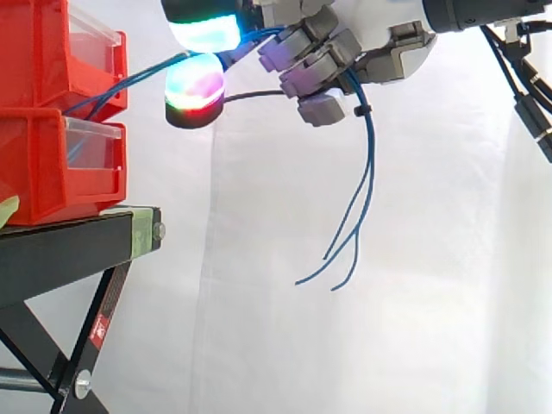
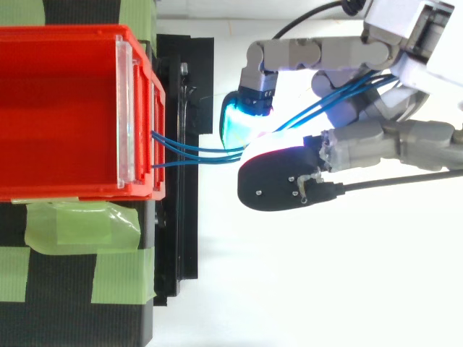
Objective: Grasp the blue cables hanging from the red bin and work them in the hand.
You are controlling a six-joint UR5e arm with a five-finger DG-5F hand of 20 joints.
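Seen near the red bin (image 2: 72,32): a curled hand (image 1: 366,39), clamped on the blue cables (image 2: 195,152) between glowing pads (image 1: 195,86). Strung from the bin's front to the pads, then dangling loose below the palm.

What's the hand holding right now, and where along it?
The blue cables, pinched partway along between the fingertips; their loose ends hang below the hand.

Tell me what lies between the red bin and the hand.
The blue cables bridge that gap, running from the red bin into the hand; the top view shows them crossing the black stand.
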